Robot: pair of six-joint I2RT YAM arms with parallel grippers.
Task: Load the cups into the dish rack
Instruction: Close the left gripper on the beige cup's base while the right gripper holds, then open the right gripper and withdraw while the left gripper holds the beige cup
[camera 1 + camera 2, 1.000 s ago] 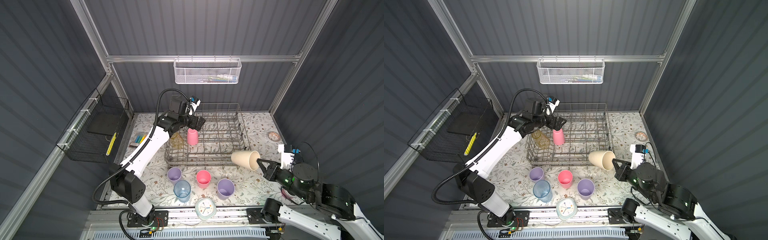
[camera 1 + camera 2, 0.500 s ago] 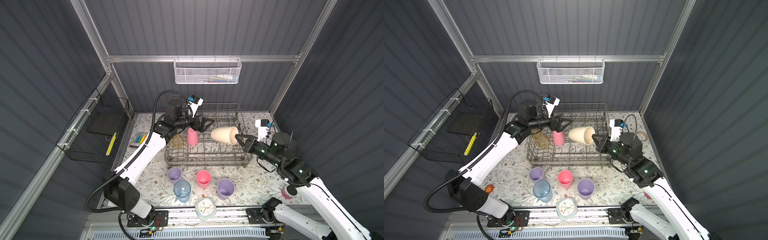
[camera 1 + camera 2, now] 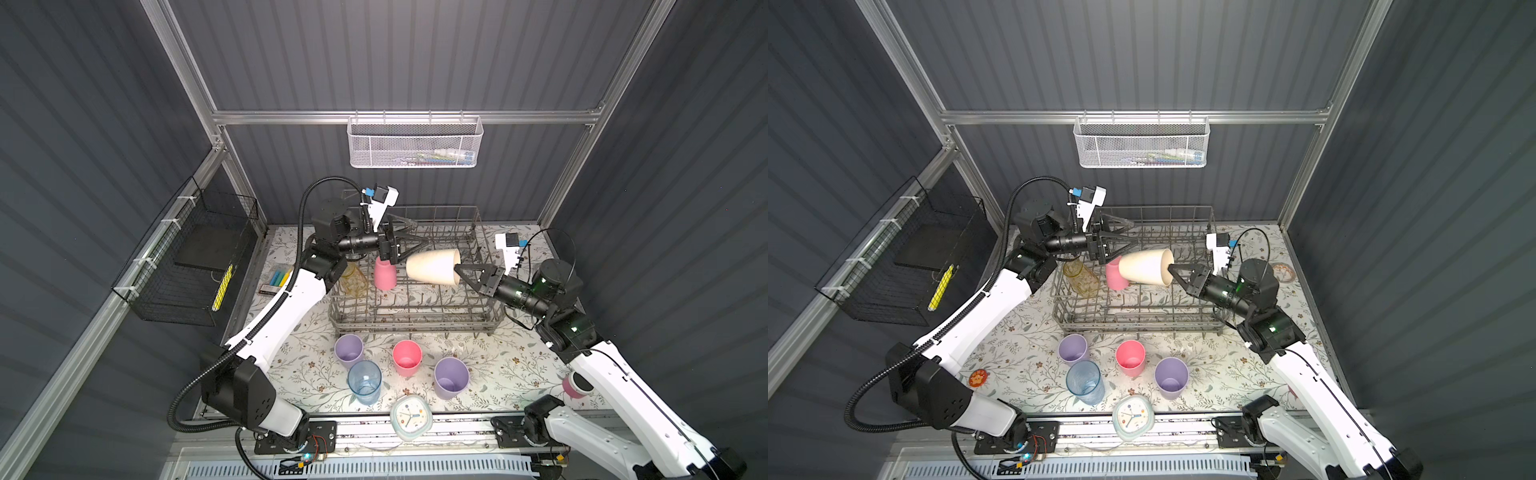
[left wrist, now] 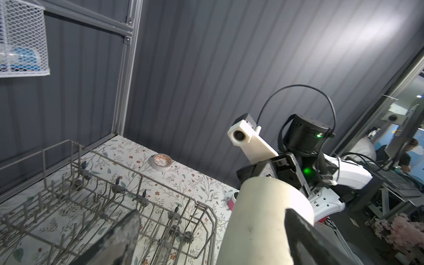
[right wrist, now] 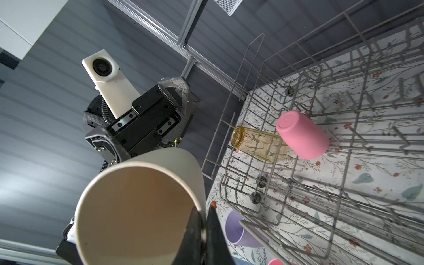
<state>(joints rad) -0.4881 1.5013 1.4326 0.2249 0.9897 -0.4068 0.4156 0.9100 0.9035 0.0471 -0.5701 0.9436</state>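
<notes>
The beige cup [image 3: 432,267] hangs on its side in the air above the dish rack [image 3: 415,320], mouth to the right and closed end to the left. The right claw [image 3: 459,268] is pressed together on the rim, one finger inside the mouth and one outside. The left claw [image 3: 419,233] is spread wide at the closed end. In the left wrist view the cup lies between its fingers [image 4: 309,236], closer to one; I cannot tell whether it touches.

In the rack's left part a pink cup [image 3: 384,272] and a yellowish glass [image 3: 353,280] sit upside down. Two lilac cups [image 3: 349,351], a second pink cup [image 3: 407,361] and a blue cup [image 3: 365,386] stand upright on the surface [image 3: 519,365], near of the rack.

The beige cup looks light and stiff, with a smooth wall that tapers toward the closed end. The rim pinch is a thin hold with the whole cup hanging off it, so it could swivel. A hold across the body, about halfway along, seems safest; near the narrow end the fingers may slide off.
</notes>
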